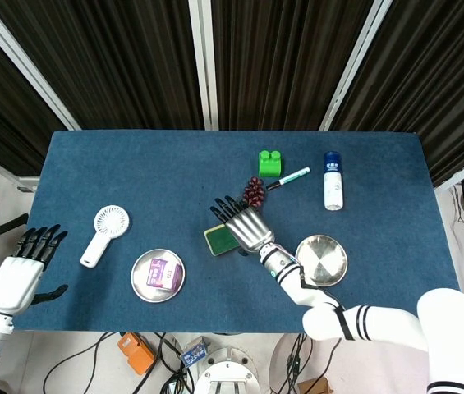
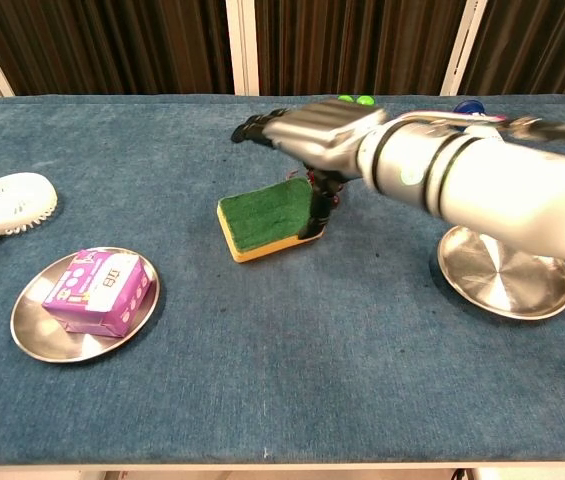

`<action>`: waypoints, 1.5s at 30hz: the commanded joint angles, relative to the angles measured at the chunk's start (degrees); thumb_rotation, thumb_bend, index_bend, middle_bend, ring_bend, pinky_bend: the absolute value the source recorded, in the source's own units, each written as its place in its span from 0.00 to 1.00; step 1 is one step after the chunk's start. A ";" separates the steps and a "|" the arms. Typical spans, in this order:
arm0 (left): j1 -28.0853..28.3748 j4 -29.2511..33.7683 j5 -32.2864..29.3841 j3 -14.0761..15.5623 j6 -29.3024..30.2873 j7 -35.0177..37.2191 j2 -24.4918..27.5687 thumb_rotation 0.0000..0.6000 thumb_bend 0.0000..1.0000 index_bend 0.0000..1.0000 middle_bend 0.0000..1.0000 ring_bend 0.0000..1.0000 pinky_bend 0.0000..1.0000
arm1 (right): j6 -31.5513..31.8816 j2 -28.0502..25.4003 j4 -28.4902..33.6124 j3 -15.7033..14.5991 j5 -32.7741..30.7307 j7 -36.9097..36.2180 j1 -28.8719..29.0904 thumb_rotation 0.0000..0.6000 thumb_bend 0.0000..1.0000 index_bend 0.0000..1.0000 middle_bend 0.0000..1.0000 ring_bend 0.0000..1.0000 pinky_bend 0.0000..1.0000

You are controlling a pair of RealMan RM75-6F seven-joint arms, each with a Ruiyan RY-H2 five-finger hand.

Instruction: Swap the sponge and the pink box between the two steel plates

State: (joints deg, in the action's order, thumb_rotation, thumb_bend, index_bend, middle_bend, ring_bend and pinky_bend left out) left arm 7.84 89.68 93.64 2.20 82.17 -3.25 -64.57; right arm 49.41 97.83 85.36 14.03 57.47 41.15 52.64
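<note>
Blue table [image 1: 133, 176]; right robot hand [image 2: 307, 125] spread, released, above sponge [image 2: 262, 222].

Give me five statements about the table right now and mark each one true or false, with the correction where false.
1. The sponge lies on the blue table cloth, between the two plates. True.
2. The pink box sits in the plate on the right. False: it is in the left plate; the right plate holds nothing.
3. The right hand is over the sponge with fingers spread. True.
4. The left hand holds the white fan. False: it hangs open off the table's left edge, apart from the fan.
5. The sponge's yellow side faces up. False: the green side faces up.
</note>
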 commanded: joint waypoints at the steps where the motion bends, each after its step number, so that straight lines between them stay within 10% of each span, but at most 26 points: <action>1: 0.78 0.25 1.06 0.81 -1.36 0.52 -0.05 1.00 0.11 0.02 0.00 0.00 0.00 | 5.10 -8.69 9.57 -3.74 4.69 -2.98 -5.10 1.00 0.20 0.00 0.00 0.00 0.21; 7: 3.22 -0.17 5.20 2.22 -3.42 4.36 -1.55 1.00 0.12 0.02 0.00 0.00 0.00 | 19.47 -23.02 18.48 -13.24 20.31 -9.53 -17.12 1.00 0.20 0.00 0.00 0.00 0.10; 15: 4.79 0.03 8.25 2.28 -2.76 6.28 -8.67 1.00 0.12 0.06 0.08 0.05 0.00 | 34.14 -31.19 12.71 -22.84 31.18 -23.08 -31.38 1.00 0.20 0.00 0.00 0.00 0.06; 27: 10.52 8.14 -4.73 -1.13 -19.17 -13.47 -13.75 1.00 0.16 0.10 0.09 0.06 0.00 | 38.71 -32.63 5.33 -22.43 33.22 -38.63 -38.23 1.00 0.20 0.00 0.00 0.00 0.06; 45: 13.30 7.35 -13.93 -2.55 -22.22 -19.89 -19.66 1.00 0.20 0.26 0.23 0.16 0.03 | 35.68 -34.21 4.80 -19.41 33.57 -41.30 -39.93 1.00 0.20 0.00 0.00 0.00 0.06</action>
State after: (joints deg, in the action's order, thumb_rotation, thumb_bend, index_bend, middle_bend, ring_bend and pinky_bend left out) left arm 21.11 97.32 79.76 -0.25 59.57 -23.15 -83.83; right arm 85.13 63.64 90.16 -5.42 91.01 -0.19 12.76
